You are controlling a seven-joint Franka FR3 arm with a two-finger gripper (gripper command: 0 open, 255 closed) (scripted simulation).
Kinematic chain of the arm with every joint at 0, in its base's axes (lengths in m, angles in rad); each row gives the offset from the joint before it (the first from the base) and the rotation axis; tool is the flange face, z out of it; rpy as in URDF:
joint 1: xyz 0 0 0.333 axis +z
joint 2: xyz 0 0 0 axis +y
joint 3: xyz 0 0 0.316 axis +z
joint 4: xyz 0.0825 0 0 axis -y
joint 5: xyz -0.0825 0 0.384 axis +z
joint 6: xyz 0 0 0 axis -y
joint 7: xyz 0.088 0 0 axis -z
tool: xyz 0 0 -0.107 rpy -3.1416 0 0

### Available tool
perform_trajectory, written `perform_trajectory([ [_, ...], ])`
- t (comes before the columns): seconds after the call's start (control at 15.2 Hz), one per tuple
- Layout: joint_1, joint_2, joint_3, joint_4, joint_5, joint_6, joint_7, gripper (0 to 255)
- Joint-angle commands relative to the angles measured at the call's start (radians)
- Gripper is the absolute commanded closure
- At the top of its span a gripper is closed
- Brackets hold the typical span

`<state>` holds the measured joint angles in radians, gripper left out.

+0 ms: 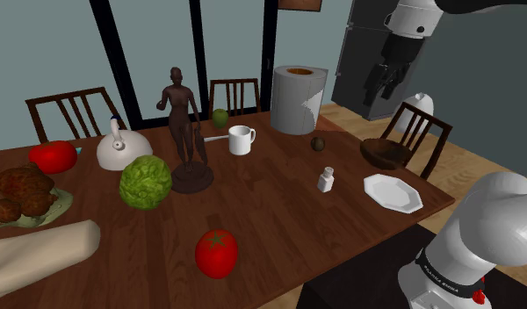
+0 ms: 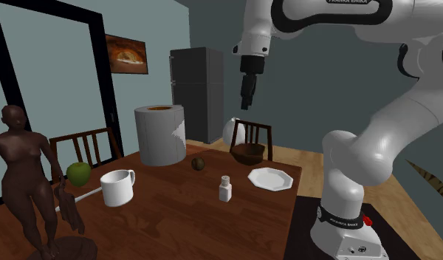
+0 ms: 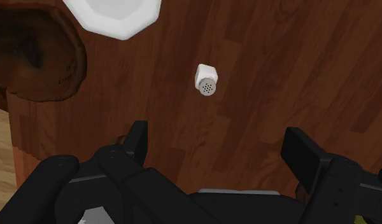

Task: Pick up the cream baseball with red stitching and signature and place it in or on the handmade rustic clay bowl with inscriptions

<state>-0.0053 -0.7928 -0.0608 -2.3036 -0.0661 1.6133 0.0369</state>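
Several things crowd the dark wooden table [image 1: 279, 197]. From the shoulder view's left come a white round kettle [image 1: 121, 149], a green leafy cabbage [image 1: 146, 182], a dark brown figurine of a standing person [image 1: 184, 123], a white mug [image 1: 241, 139] and a tall grey paper-towel roll [image 1: 297, 98]. Just right of the roll's foot lies the small dark brown ball [image 1: 318, 143], resting on the table and touching nothing. Nearer the front edge stands a small white shaker [image 1: 325, 180]. Further right, at the table's end, sits the dark brown rounded bowl [image 1: 385, 154], and just in front of it a white many-sided plate [image 1: 392, 191]. The all-black gripper [image 1: 385, 86] hangs high above that end of the table, well clear of the wood. In the wrist view its fingers [image 3: 137, 137] stand wide apart with nothing between them; below them lie the shaker, the plate and the bowl.
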Motion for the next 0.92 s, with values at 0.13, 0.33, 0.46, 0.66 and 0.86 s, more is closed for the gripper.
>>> perform_trajectory([
  [0.13, -0.007, 0.032, -0.028, -0.028, -0.005, 0.066, -0.014, 0],
  [0.33, -0.017, 0.09, -0.069, -0.061, -0.009, 0.165, -0.035, 0],
  [0.46, -0.023, 0.135, -0.097, -0.077, -0.009, 0.231, -0.051, 0],
  [0.66, -0.028, 0.213, -0.14, -0.089, -0.002, 0.328, -0.078, 0],
  [0.86, -0.029, 0.301, -0.183, -0.09, 0.013, 0.423, -0.109, 0],
])
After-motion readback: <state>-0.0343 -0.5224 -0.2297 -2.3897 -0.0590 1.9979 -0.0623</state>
